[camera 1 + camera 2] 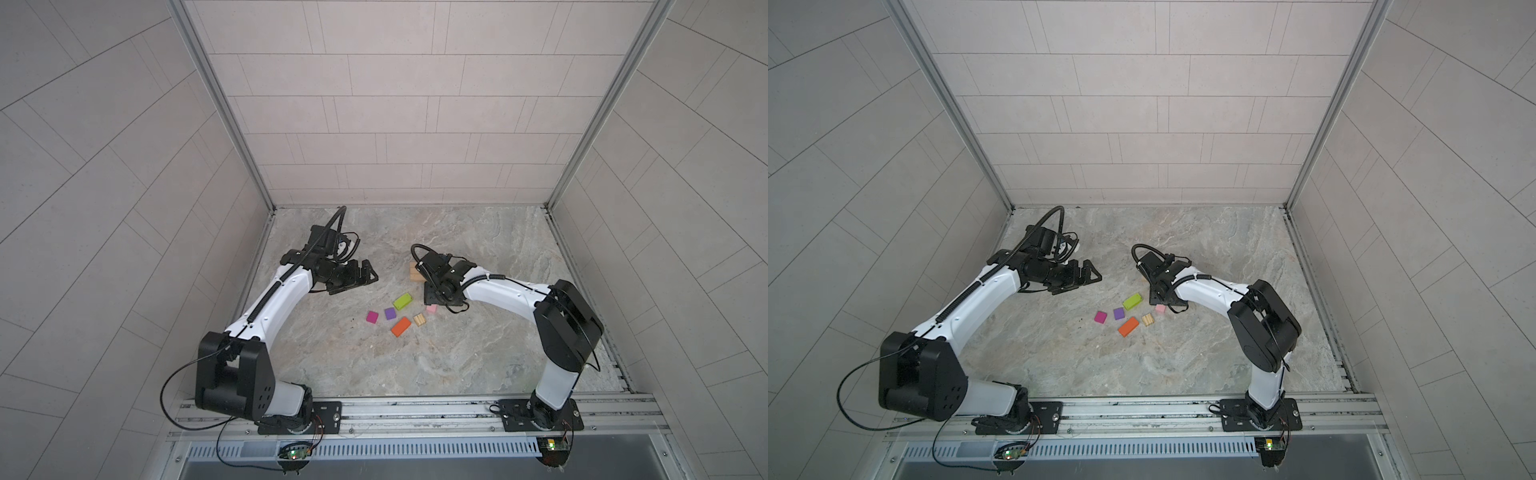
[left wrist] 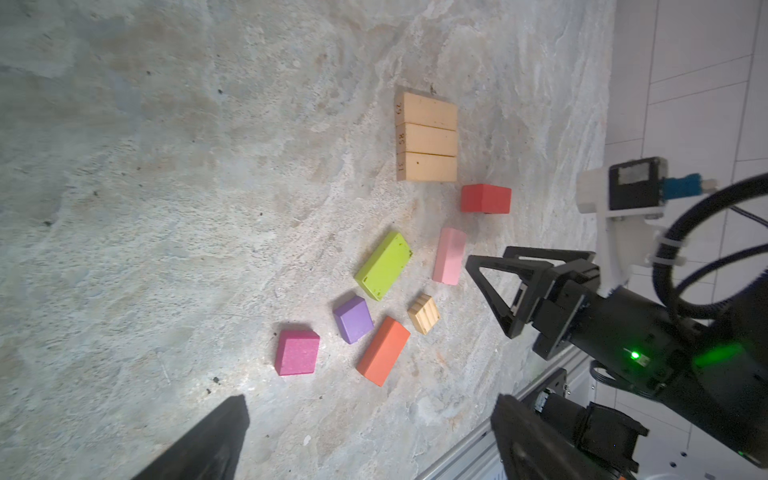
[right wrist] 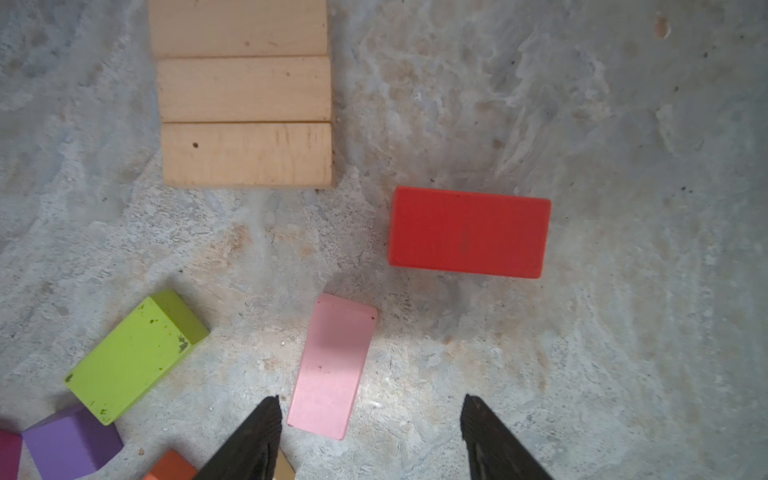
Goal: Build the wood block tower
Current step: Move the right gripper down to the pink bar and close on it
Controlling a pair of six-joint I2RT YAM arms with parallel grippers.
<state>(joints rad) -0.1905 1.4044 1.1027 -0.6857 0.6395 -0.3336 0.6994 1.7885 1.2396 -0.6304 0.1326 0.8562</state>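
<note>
Pink block (image 3: 332,365): small painted wood, likely light and stiff, flat on the desk (image 3: 623,332) near tan bars (image 3: 245,89) and red block (image 3: 469,232), best pinched across its long sides; right hand (image 3: 370,399) over it, half-spread, empty; left hand (image 2: 370,401) wide, empty

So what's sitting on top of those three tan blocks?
Nothing yet. The three tan bars lie side by side with bare tops in both wrist views. In both top views the right arm hides most of them.
</note>
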